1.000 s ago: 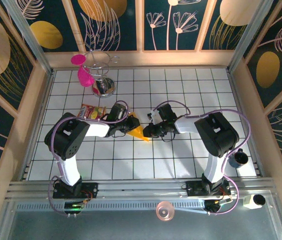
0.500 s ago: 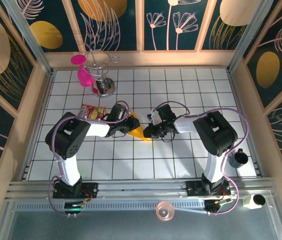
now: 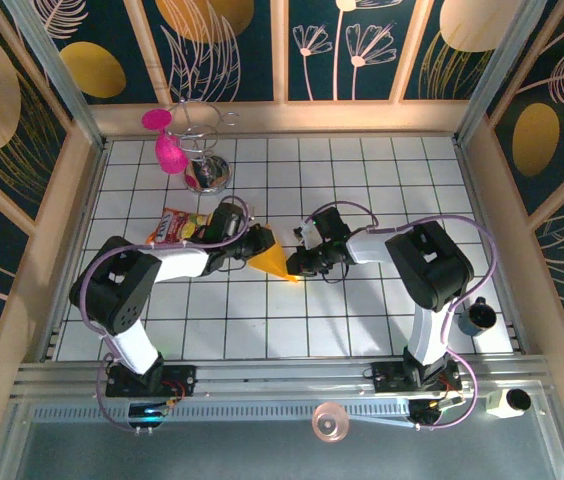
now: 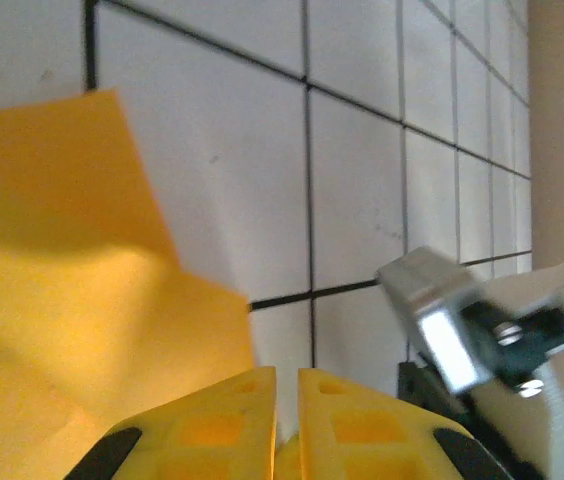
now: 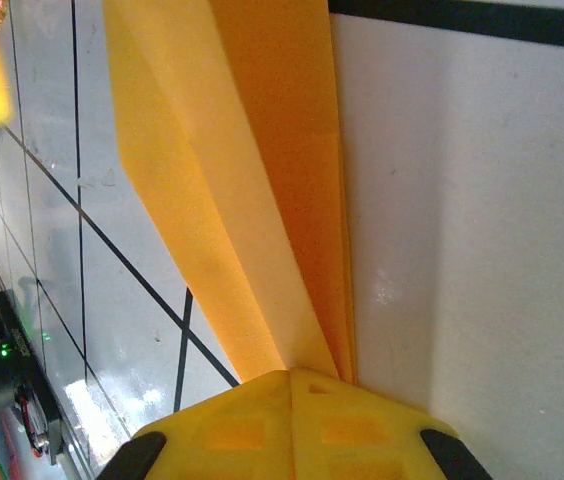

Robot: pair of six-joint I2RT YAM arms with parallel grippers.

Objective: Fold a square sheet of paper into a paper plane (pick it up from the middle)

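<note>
The paper plane (image 3: 272,259) is a slim orange-yellow dart lying on the white tiles mid-table, its point toward the near right. My right gripper (image 3: 298,267) is shut on that pointed end; in the right wrist view the folded layers (image 5: 252,180) run out from between the closed fingertips (image 5: 292,373). My left gripper (image 3: 256,243) is at the wide end. In the left wrist view its fingers (image 4: 286,373) stand a narrow slit apart with white tile showing through, and the paper (image 4: 82,260) lies beside and under the left finger.
A red-and-yellow snack packet (image 3: 175,226) lies just left of the left gripper. A wire glass stand with pink pieces (image 3: 197,150) stands at the back left. A dark cup (image 3: 479,317) sits near the right arm's base. The right wrist's camera housing (image 4: 442,320) is close ahead of the left gripper.
The left arm's elbow has swung out to the left and its gripper has risen slightly above the paper's wide end. The right gripper has stayed on the tip.
</note>
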